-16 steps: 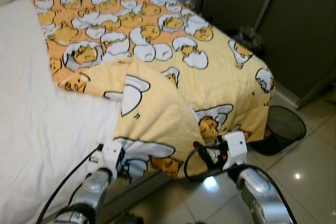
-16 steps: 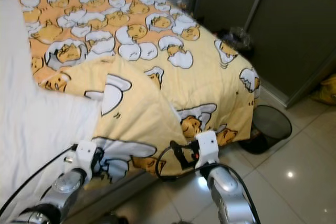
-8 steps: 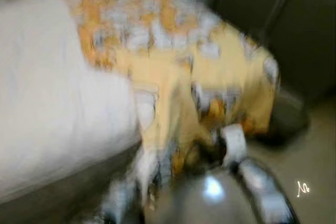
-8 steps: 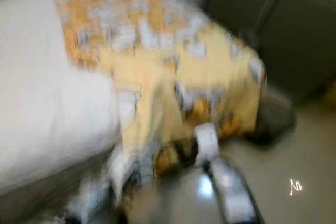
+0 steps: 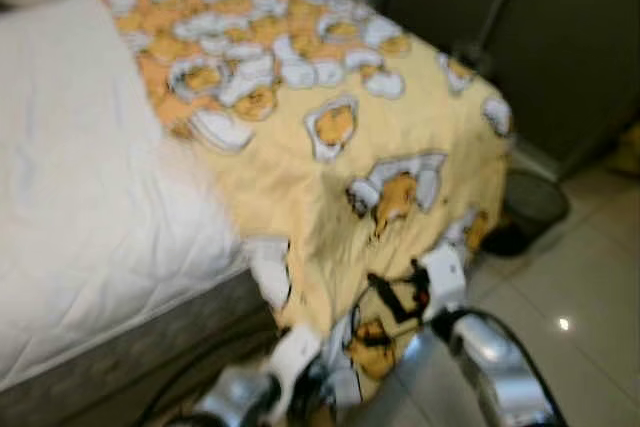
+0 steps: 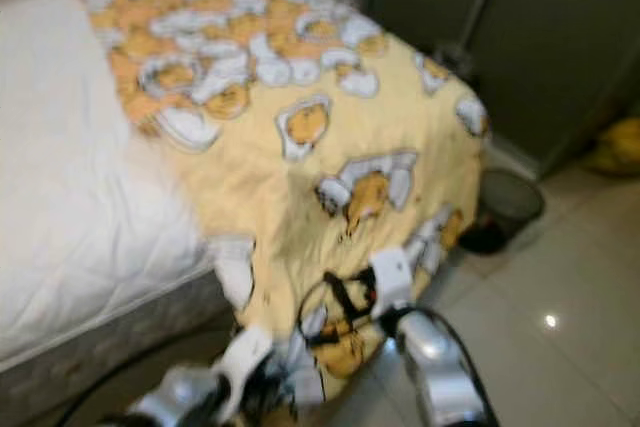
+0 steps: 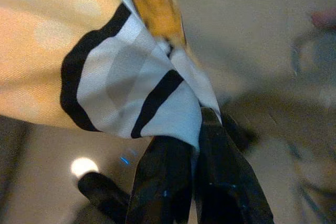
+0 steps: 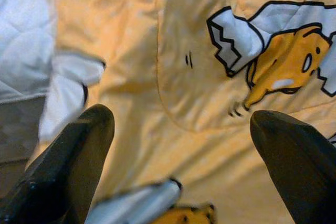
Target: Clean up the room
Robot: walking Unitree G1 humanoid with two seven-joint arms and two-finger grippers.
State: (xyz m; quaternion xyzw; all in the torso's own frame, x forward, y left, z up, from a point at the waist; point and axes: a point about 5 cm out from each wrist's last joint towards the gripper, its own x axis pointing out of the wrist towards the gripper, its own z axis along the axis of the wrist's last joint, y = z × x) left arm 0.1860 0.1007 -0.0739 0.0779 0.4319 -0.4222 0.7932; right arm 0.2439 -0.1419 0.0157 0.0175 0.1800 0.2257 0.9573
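Observation:
A yellow and orange blanket printed with egg characters covers the far part of the bed and hangs over its corner. My left gripper is shut on the blanket's lower edge, low beside the bed near the floor. My right gripper is open, its fingers spread in front of the hanging blanket. In the head view the right gripper sits just off the blanket's hanging corner.
White quilted mattress lies bare on the left. A dark mesh wastebasket stands on the tiled floor beside the bed's corner. Dark cabinet doors rise behind it. A yellow object lies at the far right.
The folded-back flap of blanket has been pulled down off the mattress and now hangs over the bed's edge. My left gripper has moved sideways with the edge. The camera has shifted.

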